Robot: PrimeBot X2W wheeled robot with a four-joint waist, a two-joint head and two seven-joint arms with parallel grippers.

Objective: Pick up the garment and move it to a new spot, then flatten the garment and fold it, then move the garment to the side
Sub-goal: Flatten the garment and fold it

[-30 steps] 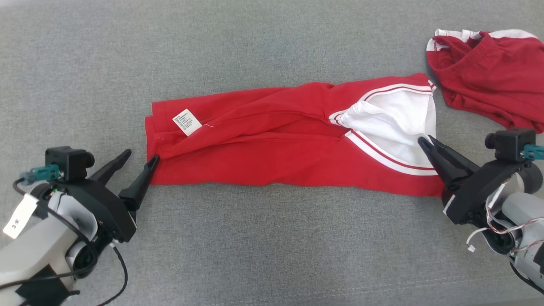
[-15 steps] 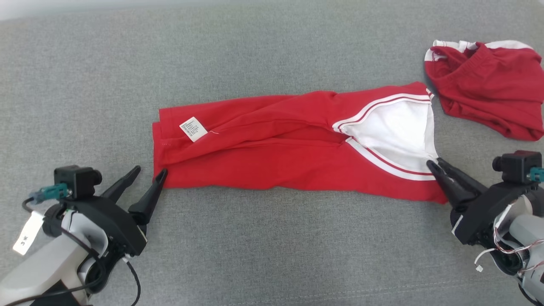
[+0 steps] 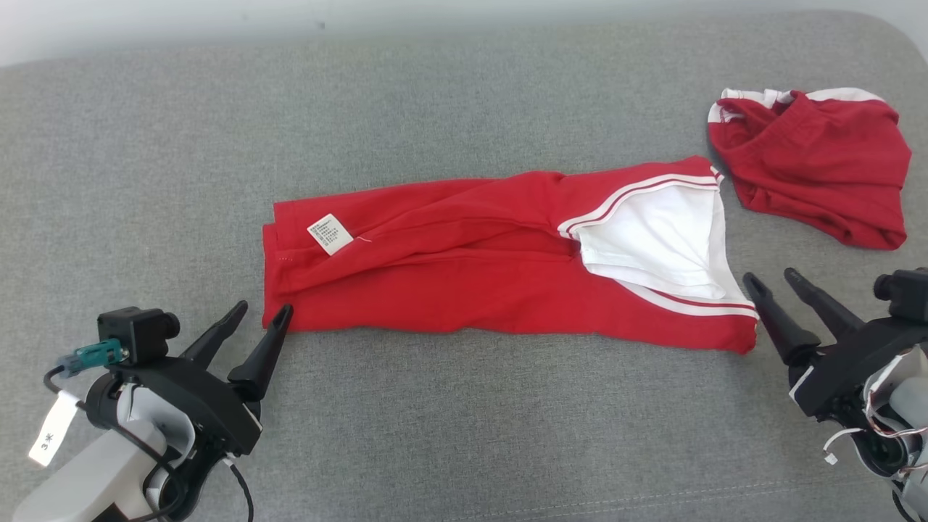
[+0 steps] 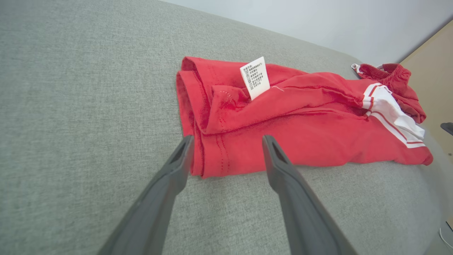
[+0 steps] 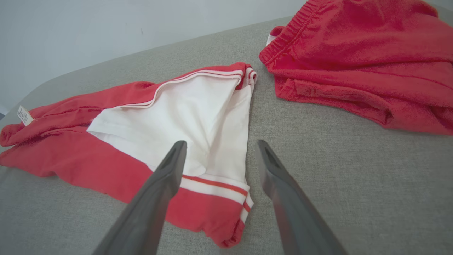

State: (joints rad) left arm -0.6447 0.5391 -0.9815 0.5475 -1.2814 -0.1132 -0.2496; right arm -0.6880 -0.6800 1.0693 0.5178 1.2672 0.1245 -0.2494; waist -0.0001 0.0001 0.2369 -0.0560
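Observation:
The garment [image 3: 471, 268] is a red piece with a white striped panel, folded into a long band across the grey surface [image 3: 449, 435]; its white label [image 3: 330, 233] lies near the left end. My left gripper [image 3: 263, 308] stands open at the band's near left corner [image 4: 212, 163]. At the right end my right gripper [image 3: 770, 279] is open, just off the white panel [image 5: 184, 117], holding nothing. In the left wrist view the garment [image 4: 300, 117] stretches away to the right; the right wrist view has its striped corner [image 5: 230, 198] between my fingers.
A second red garment [image 3: 812, 163] with an elastic waistband lies bunched at the far right [image 5: 364, 60], close to the band's right end. A pale wall [image 3: 362, 22] borders the grey surface at the back. A beige panel [image 4: 435, 71] stands beyond the right end.
The head camera has tilted, shifting the whole picture down. My right gripper has let go of the white panel's edge and opened, drawing back from it. The left gripper stays open at the left corner.

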